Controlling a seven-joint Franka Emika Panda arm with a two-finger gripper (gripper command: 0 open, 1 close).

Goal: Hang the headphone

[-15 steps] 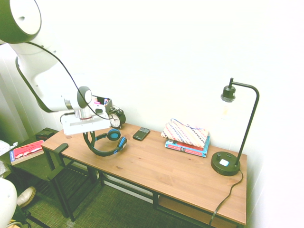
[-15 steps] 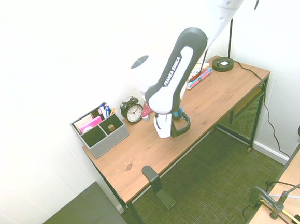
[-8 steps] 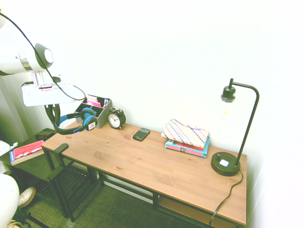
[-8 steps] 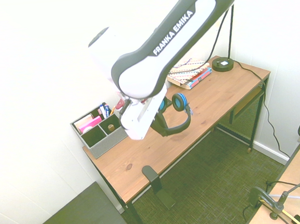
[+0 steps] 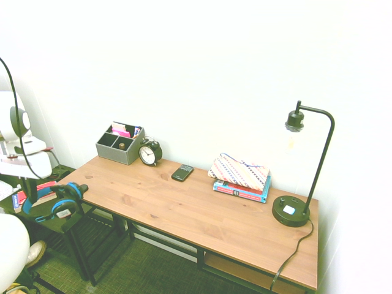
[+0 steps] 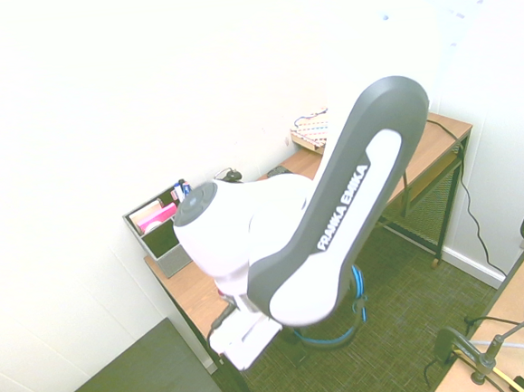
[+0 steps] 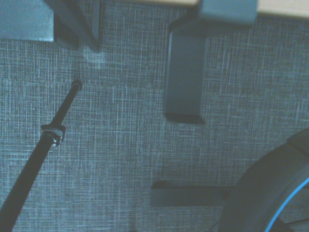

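While you carry headphone [image 5: 54, 202] off desk's [image 5: 202, 214] left end, first exterior view: gripper [image 5: 29, 187] clenched on headband, earcups sticking out to the right, just beside black hook [image 5: 78, 191] clamped at desk corner.

Second exterior view: arm blocks most; only blue-edged band [image 6: 349, 321] shows below it, out over carpet [image 6: 407, 303]. Fingers hidden here.

Wrist view: hook bracket [image 7: 186, 82] under desk edge, band arc [image 7: 270, 193] at corner.

Judged step: transport to hook, not yet hung. Next you need band lined up above hook, then lowered, then let go.
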